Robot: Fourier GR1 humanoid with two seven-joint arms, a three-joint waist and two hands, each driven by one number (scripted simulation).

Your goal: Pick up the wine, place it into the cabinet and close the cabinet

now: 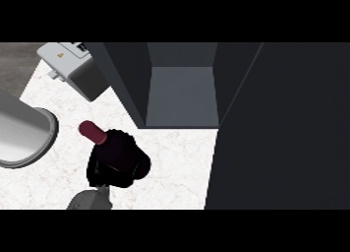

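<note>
We logged one hand in the head view: the left hand point(120, 161), black, left of centre over the white marbled counter point(174, 162). Its grey forearm point(87, 199) came in from the lower edge just below and left of it.

Hand state: the fingers were curled round the wine point(91, 131), wrapped about the bottle's body and hiding most of it. Only the dark red top end showed, sticking out from the hand toward the upper left, so the bottle lay tilted in the grip rather than upright to our eye. We could not tell whether its base touched the counter or hung clear of it.

Position of the wine: outside the cabinet point(184, 93), below and to the left of its opening, near the front edge of the cabinet floor but apart from it. The cabinet stood open; we saw dark side walls and a grey inner floor. Its dark door point(287, 142) was swung out and filled the right side of the view from top to bottom.

Other items noted: a large pale grey cylinder point(18, 133) with a rim at the left edge, just left of the bottle top and not touching it; we could not say what it was. A grey-and-white appliance point(72, 66) sat at the upper left, beside the cabinet's left wall.
</note>
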